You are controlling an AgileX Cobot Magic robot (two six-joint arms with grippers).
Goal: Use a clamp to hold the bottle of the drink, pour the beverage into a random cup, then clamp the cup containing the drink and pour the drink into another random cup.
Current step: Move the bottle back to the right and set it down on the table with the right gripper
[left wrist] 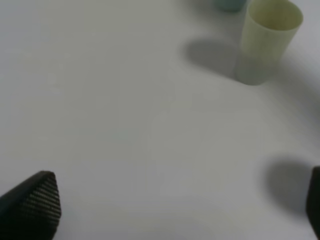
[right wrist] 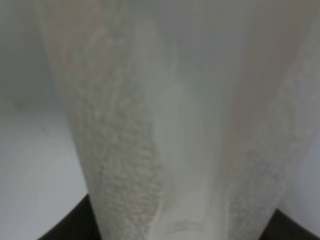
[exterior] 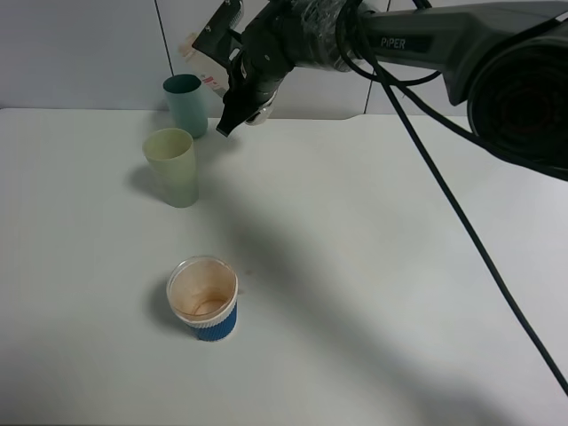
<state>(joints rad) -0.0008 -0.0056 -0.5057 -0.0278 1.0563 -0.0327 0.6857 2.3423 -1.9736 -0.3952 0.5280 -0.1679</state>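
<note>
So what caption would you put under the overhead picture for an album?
Right arm's end effector hovers beside the teal tumbler, with the yellow-green tumbler and a stained blue-sleeved cup in front.

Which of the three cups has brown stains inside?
The short cup with the blue sleeve; the teal tumbler and the yellow-green tumbler are tall and sleeveless.

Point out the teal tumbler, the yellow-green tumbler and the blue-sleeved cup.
teal tumbler (exterior: 187, 112): exterior high view, side wall.
yellow-green tumbler (exterior: 176, 174): exterior high view, side wall.
blue-sleeved cup (exterior: 217, 327): exterior high view, blue ribbed sleeve.
</note>
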